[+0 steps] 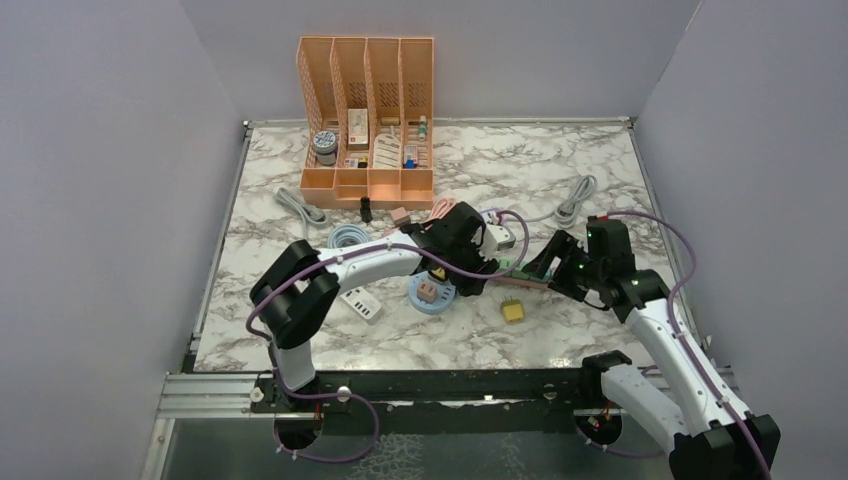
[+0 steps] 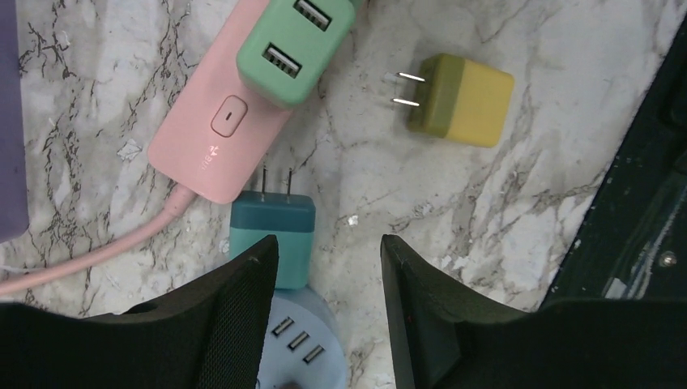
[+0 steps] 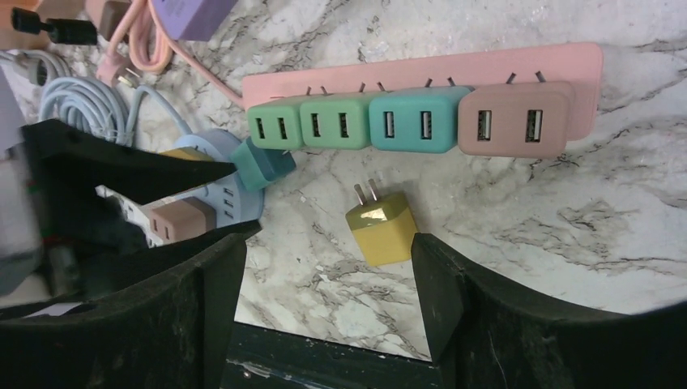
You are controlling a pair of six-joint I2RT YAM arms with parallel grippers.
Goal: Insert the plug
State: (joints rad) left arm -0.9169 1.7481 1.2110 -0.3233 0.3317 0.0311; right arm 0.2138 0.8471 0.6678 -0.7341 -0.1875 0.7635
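A pink power strip [image 3: 583, 69] lies on the marble with several USB adapters plugged in, green [image 3: 279, 128] to pink-brown [image 3: 510, 121]. A loose yellow plug [image 3: 382, 228] lies just in front of it, prongs toward the strip; it also shows in the left wrist view [image 2: 460, 99] and the top view [image 1: 513, 311]. A loose teal plug [image 2: 271, 235] lies with its prongs at the strip's end [image 2: 215, 142]. My left gripper [image 2: 328, 263] is open and empty above the teal plug's right edge. My right gripper [image 3: 328, 259] is open and empty, near side of the yellow plug.
A round blue USB hub [image 1: 432, 295] carrying a pink-brown plug [image 3: 174, 223] sits left of the strip. A white power strip [image 1: 361, 303] lies left of the hub; coiled cables [image 1: 347, 237] and an orange organiser [image 1: 367, 120] stand behind. The table's dark front edge [image 3: 324, 356] is close.
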